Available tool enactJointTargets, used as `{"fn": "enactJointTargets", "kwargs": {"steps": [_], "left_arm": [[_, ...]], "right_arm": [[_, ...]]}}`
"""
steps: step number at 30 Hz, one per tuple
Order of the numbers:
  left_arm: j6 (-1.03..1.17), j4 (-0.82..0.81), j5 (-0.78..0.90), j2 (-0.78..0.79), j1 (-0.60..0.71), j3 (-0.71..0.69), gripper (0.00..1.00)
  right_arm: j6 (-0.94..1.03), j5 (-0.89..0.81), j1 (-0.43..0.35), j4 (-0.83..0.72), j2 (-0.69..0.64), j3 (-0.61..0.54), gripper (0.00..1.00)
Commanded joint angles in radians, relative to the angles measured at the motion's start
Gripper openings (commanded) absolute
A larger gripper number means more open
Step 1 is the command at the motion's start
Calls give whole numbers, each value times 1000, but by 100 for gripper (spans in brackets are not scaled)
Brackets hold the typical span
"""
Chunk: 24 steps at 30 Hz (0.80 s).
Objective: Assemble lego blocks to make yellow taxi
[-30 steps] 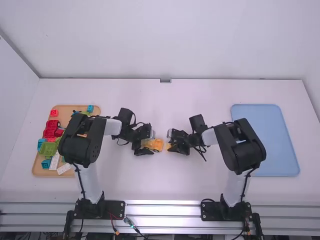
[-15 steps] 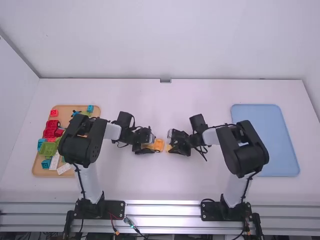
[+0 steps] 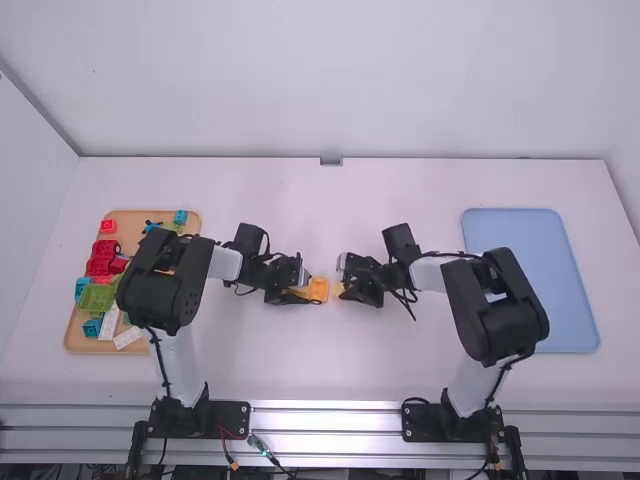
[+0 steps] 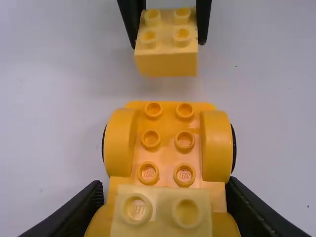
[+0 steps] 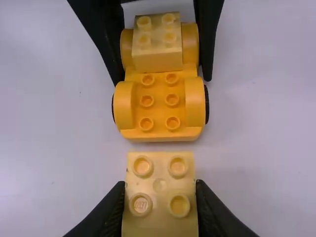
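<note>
Mid-table, my left gripper [image 3: 292, 288] is shut on the orange car base [image 3: 318, 289]. Just to its right, my right gripper [image 3: 352, 283] holds a yellow block. In the left wrist view, my left gripper [image 4: 165, 212] grips the studded car base [image 4: 168, 143] by its sides, and a pale yellow block [image 4: 160, 217] is mounted at the near end. In the right wrist view, my right gripper [image 5: 160, 197] is shut on a separate yellow 2x2 block [image 5: 160, 192], with a gap between it and the car base [image 5: 159, 108].
On the left, a wooden tray [image 3: 75, 335] carries red, green, blue and white blocks, partly behind the left arm. A light blue tray [image 3: 560, 300] lies on the right, partly covered by the right arm.
The right gripper has shifted slightly right with its block, widening the gap to the car base, while its forearm swung outward. The left gripper moved slightly, then stayed nearly still.
</note>
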<state>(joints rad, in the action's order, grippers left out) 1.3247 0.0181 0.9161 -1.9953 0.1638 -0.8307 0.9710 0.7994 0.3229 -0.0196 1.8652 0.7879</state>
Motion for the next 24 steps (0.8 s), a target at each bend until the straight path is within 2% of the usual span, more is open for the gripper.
{"fn": "enactJointTargets", "kwargs": {"steps": [1,6,10,15,20,24], "left_arm": [[8,0,20,-9,6,21,49],[-55,49,37,-9,32,27,46],[-151,156,-26,-9,77,57,49],[-272,299,-65,-9,114,101,48],[-338,322,-60,-9,117,112,50],[-367,314,-61,-9,118,108,52]], "right_arm": [[-5,38,2,11,-41,4,18],[-71,38,20,72,-41,4,19],[-76,42,24,87,-41,4,19],[-77,42,24,82,-41,4,19],[-77,30,35,79,-41,3,20],[-76,-42,66,66,-41,4,20]]}}
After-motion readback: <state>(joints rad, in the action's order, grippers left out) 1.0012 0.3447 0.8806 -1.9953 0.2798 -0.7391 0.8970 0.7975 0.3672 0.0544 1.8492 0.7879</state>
